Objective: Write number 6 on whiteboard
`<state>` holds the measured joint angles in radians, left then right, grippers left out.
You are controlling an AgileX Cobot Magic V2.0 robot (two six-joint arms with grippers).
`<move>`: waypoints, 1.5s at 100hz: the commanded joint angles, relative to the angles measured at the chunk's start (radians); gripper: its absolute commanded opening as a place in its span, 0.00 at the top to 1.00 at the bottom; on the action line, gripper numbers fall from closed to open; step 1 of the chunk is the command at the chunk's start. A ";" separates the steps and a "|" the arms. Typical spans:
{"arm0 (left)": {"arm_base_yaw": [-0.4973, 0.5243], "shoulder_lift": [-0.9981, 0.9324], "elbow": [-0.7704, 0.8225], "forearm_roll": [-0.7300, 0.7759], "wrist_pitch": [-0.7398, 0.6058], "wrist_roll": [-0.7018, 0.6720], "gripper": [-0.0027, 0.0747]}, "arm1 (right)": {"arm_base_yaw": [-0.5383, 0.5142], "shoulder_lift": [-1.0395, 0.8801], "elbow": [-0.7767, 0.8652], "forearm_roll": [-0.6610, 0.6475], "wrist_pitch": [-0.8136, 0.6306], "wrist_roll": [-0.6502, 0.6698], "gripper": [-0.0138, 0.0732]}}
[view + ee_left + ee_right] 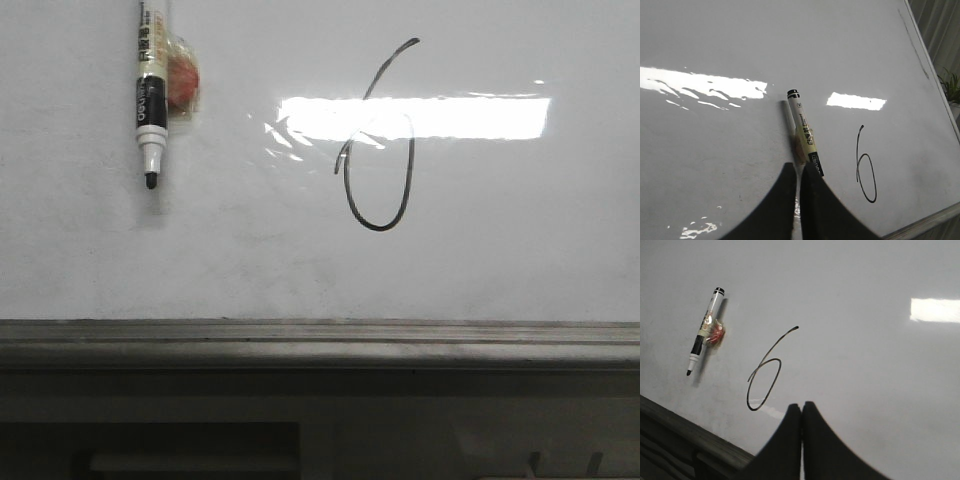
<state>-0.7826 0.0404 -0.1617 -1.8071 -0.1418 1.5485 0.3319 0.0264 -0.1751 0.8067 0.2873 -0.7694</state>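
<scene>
The number 6 (378, 228) is drawn as a thin dark line on the whiteboard (500, 250), right of centre; a bright light reflection crosses it. It also shows in the left wrist view (857, 162) and the right wrist view (748, 395). A black-and-white marker (150, 90) lies uncapped on the board to the left, tip toward the rail. My left gripper (799, 167) hangs shut above the marker (802, 125), hiding its tip end. My right gripper (801, 405) is shut and empty, just right of the 6. Neither gripper shows in the front view.
A grey metal rail (320, 340) runs along the board's near edge, with a dark ledge below it. A small red-orange piece (182, 82) is taped to the marker's side. A green plant (951, 85) stands beyond the board's edge.
</scene>
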 commanded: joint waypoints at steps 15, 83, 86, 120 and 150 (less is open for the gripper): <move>0.004 0.011 -0.026 0.007 0.021 0.000 0.99 | -0.007 0.012 -0.026 0.015 -0.052 -0.013 0.90; 0.504 0.009 0.157 1.728 0.019 -1.458 0.99 | -0.007 0.012 -0.026 0.015 -0.052 -0.013 0.90; 0.523 -0.002 0.169 1.741 0.019 -1.473 0.99 | -0.007 0.012 -0.026 0.015 -0.052 -0.013 0.90; 0.786 -0.076 0.202 1.739 0.072 -1.488 0.99 | -0.007 0.012 -0.026 0.015 -0.056 -0.013 0.90; 0.749 -0.076 0.204 1.730 0.087 -1.488 0.99 | -0.007 0.012 -0.026 0.015 -0.056 -0.013 0.90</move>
<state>-0.0214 -0.0038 -0.0081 -0.0656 0.0057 0.0717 0.3319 0.0248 -0.1751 0.8067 0.2873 -0.7718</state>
